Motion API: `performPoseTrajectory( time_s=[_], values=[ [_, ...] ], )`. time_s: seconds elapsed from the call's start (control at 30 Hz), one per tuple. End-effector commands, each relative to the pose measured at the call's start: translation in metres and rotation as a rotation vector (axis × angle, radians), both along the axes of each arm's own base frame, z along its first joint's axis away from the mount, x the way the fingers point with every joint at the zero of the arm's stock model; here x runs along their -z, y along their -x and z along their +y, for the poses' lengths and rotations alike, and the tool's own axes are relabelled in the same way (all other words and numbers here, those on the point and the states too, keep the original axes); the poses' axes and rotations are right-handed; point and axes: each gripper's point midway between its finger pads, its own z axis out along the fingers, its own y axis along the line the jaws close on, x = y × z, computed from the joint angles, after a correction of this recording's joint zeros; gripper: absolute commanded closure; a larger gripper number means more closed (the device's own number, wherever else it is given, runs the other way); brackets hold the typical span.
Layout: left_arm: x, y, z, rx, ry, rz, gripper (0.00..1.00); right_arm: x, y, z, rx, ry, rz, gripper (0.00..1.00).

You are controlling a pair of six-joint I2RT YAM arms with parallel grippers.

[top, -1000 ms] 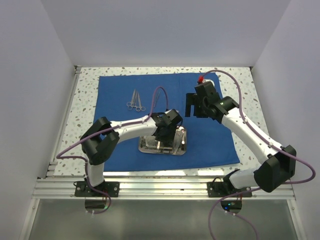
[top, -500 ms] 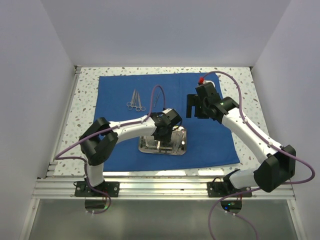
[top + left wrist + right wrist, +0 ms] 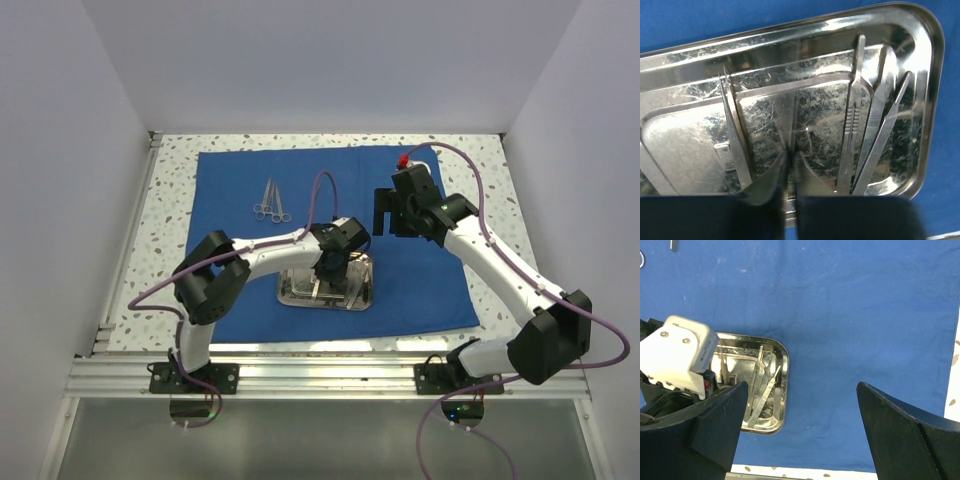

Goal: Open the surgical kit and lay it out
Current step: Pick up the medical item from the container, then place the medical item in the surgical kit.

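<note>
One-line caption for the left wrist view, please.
Left gripper, jaws nearly together, close over a shiny rectangular steel tray on royal-blue cloth, thin steel instruments lying inside.

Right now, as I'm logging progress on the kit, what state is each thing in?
blue cloth, unfolded, spread flat.
steel tray, on the cloth, uncovered, not yet emptied.
instruments in tray, lying loose, side by side.
ring-handled instruments, laid out on the cloth, far left.
left tool, down in the tray, fingers nearly together; grip unclear.
right tool, wide open, empty, above the cloth.
</note>
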Motion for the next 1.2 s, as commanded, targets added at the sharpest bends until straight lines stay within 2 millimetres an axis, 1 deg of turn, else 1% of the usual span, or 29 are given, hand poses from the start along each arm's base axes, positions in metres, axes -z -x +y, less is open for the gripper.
performPoseTrajectory(
  time_s=[0.0, 0.1, 0.23, 0.27, 0.3, 0.33, 0.37, 0.4, 0.43, 0.47, 0.5, 0.53, 0.57, 0.6, 0.63, 0.67, 0.7, 0.73, 0.77, 0.8, 0.83, 0.87, 0.9, 0.93, 0.97, 1.03, 1.07, 1.13, 1.17],
  values=[
    [0.01, 0.0, -0.003, 0.022, -0.025, 0.014, 1.0, -0.005, 0.002, -0.005, 0.003, 0.002, -0.011, 0.06],
    [-0.009, -0.008, -0.004, 0.016, -0.018, -0.022, 1.0, -0.006, 0.002, -0.007, 0.009, 0.008, -0.014, 0.06],
    [-0.055, -0.021, -0.006, 0.015, 0.015, -0.076, 1.0, -0.01, 0.004, -0.012, 0.022, 0.018, -0.023, 0.06],
    [-0.069, -0.025, -0.006, 0.013, 0.024, -0.1, 1.0, -0.013, 0.004, -0.014, 0.025, 0.017, -0.03, 0.06],
    [-0.086, -0.032, -0.01, 0.01, 0.047, -0.132, 1.0, -0.014, 0.005, -0.015, 0.026, 0.018, -0.031, 0.06],
    [-0.094, -0.035, -0.006, 0.011, 0.039, -0.138, 1.0, -0.015, 0.005, -0.016, 0.028, 0.017, -0.034, 0.06],
    [-0.104, -0.042, -0.004, 0.005, 0.042, -0.163, 1.0, -0.016, 0.006, -0.018, 0.035, 0.019, -0.035, 0.06],
    [-0.119, -0.052, -0.005, -0.004, 0.061, -0.194, 1.0, -0.016, 0.007, -0.018, 0.035, 0.014, -0.034, 0.06],
    [-0.124, -0.063, 0.003, -0.015, 0.049, -0.214, 1.0, -0.014, 0.009, -0.018, 0.039, 0.014, -0.028, 0.06],
    [-0.126, -0.072, 0.005, -0.019, 0.045, -0.227, 1.0, -0.012, 0.011, -0.018, 0.043, 0.008, -0.022, 0.06],
    [-0.135, -0.083, 0.006, -0.028, 0.059, -0.249, 1.0, -0.013, 0.013, -0.018, 0.044, -0.002, -0.025, 0.06],
    [-0.138, -0.1, 0.015, -0.048, 0.057, -0.266, 1.0, -0.012, 0.014, -0.018, 0.046, -0.007, -0.023, 0.06],
    [-0.133, -0.111, 0.018, -0.059, 0.044, -0.271, 1.0, -0.01, 0.017, -0.019, 0.052, -0.012, -0.014, 0.06],
    [-0.142, -0.124, 0.018, -0.068, 0.055, -0.3, 1.0, -0.01, 0.019, -0.019, 0.055, -0.016, -0.008, 0.06],
    [-0.144, -0.141, 0.025, -0.075, 0.05, -0.327, 1.0, -0.012, 0.022, -0.019, 0.054, -0.023, -0.012, 0.06],
    [-0.137, -0.153, 0.028, -0.082, 0.027, -0.335, 1.0, -0.01, 0.025, -0.02, 0.06, -0.027, -0.007, 0.06],
    [-0.145, -0.167, 0.026, -0.092, 0.035, -0.369, 1.0, -0.011, 0.028, -0.021, 0.059, -0.03, -0.003, 0.06],
    [-0.147, -0.183, 0.032, -0.096, 0.031, -0.392, 1.0, -0.014, 0.031, -0.022, 0.062, -0.038, -0.01, 0.06],
    [-0.134, -0.194, 0.032, -0.094, 0.013, -0.383, 1.0, -0.012, 0.034, -0.023, 0.068, -0.041, -0.007, 0.06],
    [-0.144, -0.209, 0.029, -0.103, 0.031, -0.414, 1.0, -0.012, 0.036, -0.024, 0.072, -0.043, -0.002, 0.06],
    [-0.14, -0.222, 0.035, -0.116, 0.022, -0.419, 1.0, -0.011, 0.039, -0.023, 0.069, -0.052, 0.004, 0.06],
    [-0.122, -0.231, 0.034, -0.116, 0.009, -0.396, 0.98, -0.011, 0.042, -0.024, 0.073, -0.061, 0.006, 0.06],
    [-0.128, -0.242, 0.032, -0.122, 0.026, -0.42, 0.93, -0.01, 0.045, -0.024, 0.075, -0.063, 0.012, 0.06],
    [-0.123, -0.252, 0.038, -0.14, 0.024, -0.42, 0.9, -0.01, 0.047, -0.025, 0.078, -0.065, 0.015, 0.06],
    [-0.108, -0.258, 0.037, -0.143, 0.021, -0.403, 0.87, -0.01, 0.051, -0.027, 0.085, -0.067, 0.016, 0.06],
    [-0.1, -0.272, 0.041, -0.161, 0.04, -0.409, 0.82, -0.009, 0.055, -0.031, 0.097, -0.061, 0.017, 0.06],
    [-0.086, -0.273, 0.04, -0.156, 0.04, -0.388, 0.75, -0.011, 0.058, -0.033, 0.098, -0.065, 0.012, 0.06],
    [-0.078, -0.278, 0.047, -0.183, 0.031, -0.381, 0.55, -0.009, 0.061, -0.034, 0.099, -0.06, 0.018, 0.06],
    [-0.074, -0.279, 0.049, -0.188, 0.035, -0.369, 0.46, -0.009, 0.062, -0.035, 0.102, -0.061, 0.018, 0.06]
  ],
)
